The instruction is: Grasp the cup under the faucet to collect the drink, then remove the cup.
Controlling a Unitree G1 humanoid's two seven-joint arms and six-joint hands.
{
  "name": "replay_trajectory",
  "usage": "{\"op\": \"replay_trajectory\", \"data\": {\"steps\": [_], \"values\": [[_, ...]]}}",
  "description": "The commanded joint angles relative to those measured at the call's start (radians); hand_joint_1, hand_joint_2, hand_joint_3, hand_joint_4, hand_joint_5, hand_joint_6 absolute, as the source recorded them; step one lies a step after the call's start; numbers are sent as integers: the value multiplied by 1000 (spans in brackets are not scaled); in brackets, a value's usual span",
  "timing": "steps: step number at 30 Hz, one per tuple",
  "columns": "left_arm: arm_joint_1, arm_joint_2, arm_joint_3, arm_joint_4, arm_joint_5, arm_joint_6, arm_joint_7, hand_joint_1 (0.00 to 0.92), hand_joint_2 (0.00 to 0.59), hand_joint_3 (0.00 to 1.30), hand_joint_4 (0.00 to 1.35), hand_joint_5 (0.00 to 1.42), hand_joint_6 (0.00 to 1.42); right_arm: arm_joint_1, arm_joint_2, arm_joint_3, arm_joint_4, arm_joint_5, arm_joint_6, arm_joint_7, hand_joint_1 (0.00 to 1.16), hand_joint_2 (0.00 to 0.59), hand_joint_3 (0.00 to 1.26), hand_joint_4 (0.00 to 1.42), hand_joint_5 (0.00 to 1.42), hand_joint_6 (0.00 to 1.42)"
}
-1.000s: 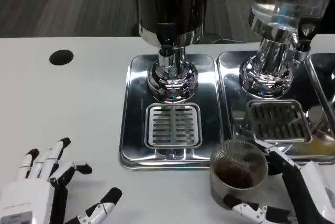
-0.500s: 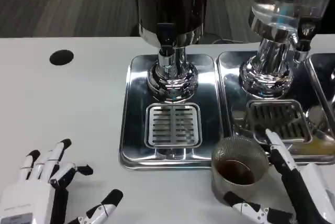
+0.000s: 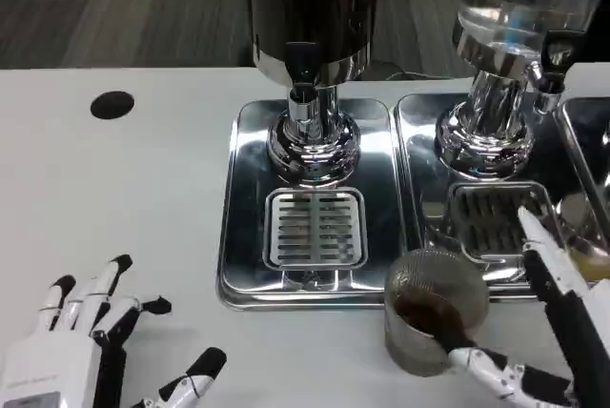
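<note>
No readable txt, brand, nr or sign anywhere. Left hand (image 3: 57,356), near left, has a small grey label on its white back w/ faint marks, too blurred to read. Dispensers (image 3: 310,55) far centre & right: no lettering visible.

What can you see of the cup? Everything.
The cup is a small clear tumbler with a textured, ribbed-looking wall, standing upright on the white table just in front of the drip trays, not under the dark dispenser's faucet. Dark drink sits in its bottom. The right hand has fingers at its right side, thumb over its rim.
</note>
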Motion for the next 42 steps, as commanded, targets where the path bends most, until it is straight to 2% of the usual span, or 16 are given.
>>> {"op": "replay_trajectory", "data": {"steps": [1,3,4,6,7,11,13,17,22,29,35,42], "values": [[8,-5,12,-13,-14,-11,8,0,161,485,61,192,96,8,31,-53,-70,-63,26,-58,503,222,0,0,0,0],[10,-8,14,-13,-15,-11,8,0,164,483,61,192,96,4,45,-68,-88,-127,54,-89,518,237,0,0,0,0],[10,-9,13,-13,-15,-11,9,0,165,482,61,192,96,-4,51,-73,-95,-189,82,-116,491,258,0,0,0,0],[11,-12,12,-12,-15,-12,10,0,169,480,61,192,96,-21,59,-72,-97,-272,126,-153,387,316,0,0,0,0],[11,-13,11,-10,-14,-12,11,0,170,478,61,192,96,-35,62,-71,-84,-293,141,-167,354,363,0,0,0,0],[8,-15,7,-1,-4,-8,11,0,171,457,51,179,96,-98,63,-69,10,-376,220,-245,21,509,0,0,0,0],[2,-10,3,-4,17,4,4,0,172,429,40,167,96,-127,46,-59,62,-428,273,-264,1,542,4,0,0,0],[-9,-11,-12,6,51,27,0,0,178,281,1,145,81,-170,21,-30,187,-492,359,-302,0,555,34,0,0,0],[-4,-14,-36,1,97,63,0,0,182,202,0,118,71,-216,-9,9,314,-499,425,-338,0,582,80,0,0,0],[1,-22,-79,20,141,103,23,0,183,157,0,101,61,-240,-54,84,409,-501,427,-415,0,585,89,0,0,0],[6,-17,-91,27,142,110,44,0,183,165,0,100,53,-249,-71,120,433,-485,430,-450,0,586,93,0,0,0],[-3,-10,-91,37,125,99,47,0,183,185,0,100,47,-241,-83,134,419,-455,419,-470,0,586,94,0,0,0]]}}
